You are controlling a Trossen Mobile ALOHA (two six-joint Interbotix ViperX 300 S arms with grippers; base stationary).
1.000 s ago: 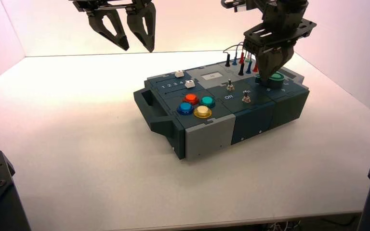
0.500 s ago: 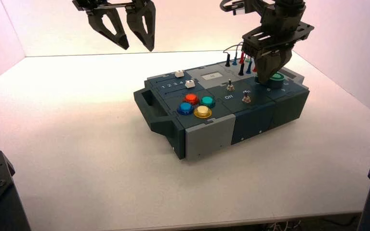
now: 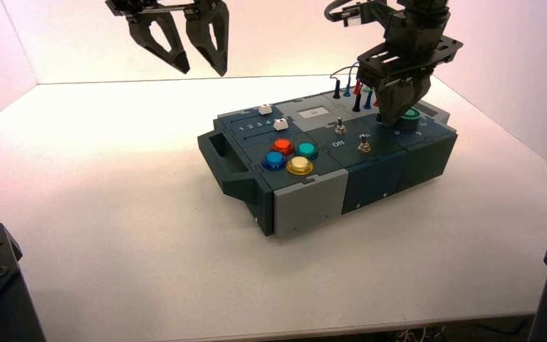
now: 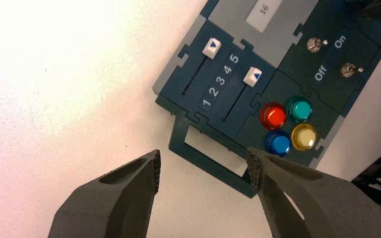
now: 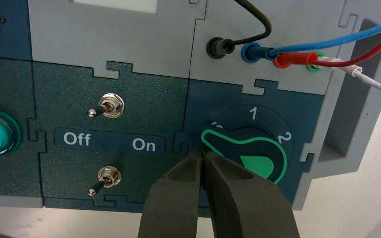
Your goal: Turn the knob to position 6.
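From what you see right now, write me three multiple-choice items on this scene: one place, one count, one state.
1. Where is the right gripper?
A) at the sliders
B) at the knob
C) off the box

2. How many push buttons are there?
A) two
B) three
C) four

3. How do the right gripper's fingers stand?
A) together
B) wide apart
C) around a wire

1 B: the right gripper is at the green knob.
2 C: red, teal, blue and yellow show.
3 A: its fingertips meet with no gap.
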